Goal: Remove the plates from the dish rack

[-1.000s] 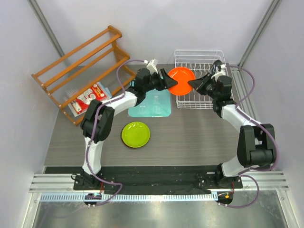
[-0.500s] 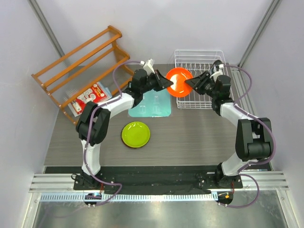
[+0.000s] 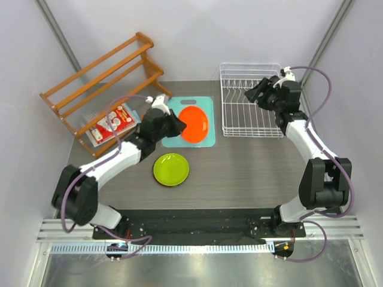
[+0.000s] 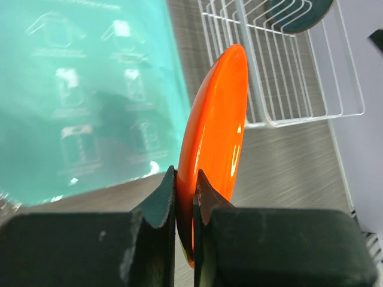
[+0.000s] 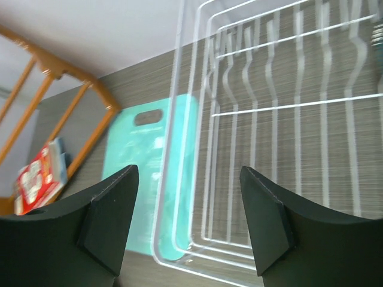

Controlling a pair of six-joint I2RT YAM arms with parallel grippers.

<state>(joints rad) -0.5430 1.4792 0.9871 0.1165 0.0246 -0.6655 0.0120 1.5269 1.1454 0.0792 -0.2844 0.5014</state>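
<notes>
Over the board (image 3: 203,141), the left gripper (image 4: 184,179) is closed tight on the rim of the orange plate (image 4: 218,113), its arm stretched low. Above the rack (image 3: 251,130) the right gripper (image 5: 187,179) hangs wide apart, empty. Three plates show: orange, a lime plate (image 3: 171,169) on the table (image 3: 251,173), a teal plate (image 4: 299,12) in the rack.

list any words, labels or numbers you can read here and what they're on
No text reads clearly in any view.
On the red and white packet: printed marks, too small to read.
On the teal board: faint white pictures, blurred, no readable words.
On the orange plate and the dish rack: no markings visible.
</notes>
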